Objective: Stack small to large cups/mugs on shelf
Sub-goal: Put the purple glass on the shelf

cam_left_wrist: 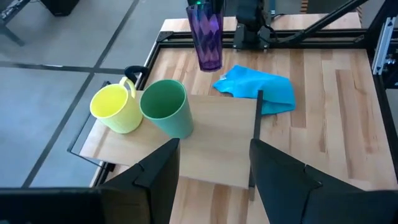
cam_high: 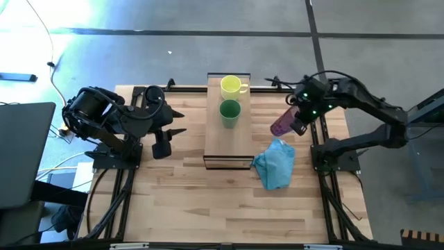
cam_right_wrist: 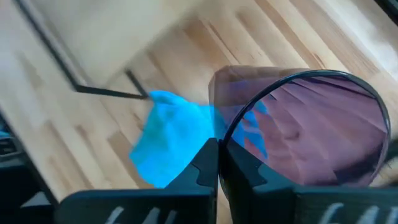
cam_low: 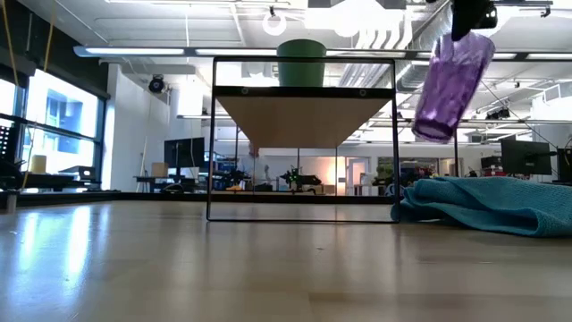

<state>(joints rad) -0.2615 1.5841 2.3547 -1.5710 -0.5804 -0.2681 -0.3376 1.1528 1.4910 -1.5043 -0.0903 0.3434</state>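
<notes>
My right pincer (cam_high: pixel 300 122) is hanging in the air over the right part of the bench (cam_high: pixel 208 201), between the shelf (cam_high: pixel 229 142) and my right arm's base. It is clamping its fingers tight on the rim of the purple tumbler (cam_high: pixel 284 124), one finger inside the wall and one outside, as my right wrist view is showing. The tumbler is hanging tilted and clear of the bench, its base pointing down toward the shelf side, above the crumpled blue cloth (cam_high: pixel 275 164). That cloth is lying on the bench just beside the shelf's near right corner.

The yellow mug (cam_high: pixel 231 86) is standing upright at the far end of the shelf, its handle turned to the right. The green cup (cam_high: pixel 229 112) is standing upright just in front of it, the two close together or touching; I cannot tell which. The rest of the shelf board is lying bare.

My left pincer (cam_high: pixel 175 122) is waiting with its fingers partly open and holding nothing, hovering left of the shelf and facing the two vessels.

I am reading no brand, label or writing on any cup, the cloth or the shelf.
</notes>
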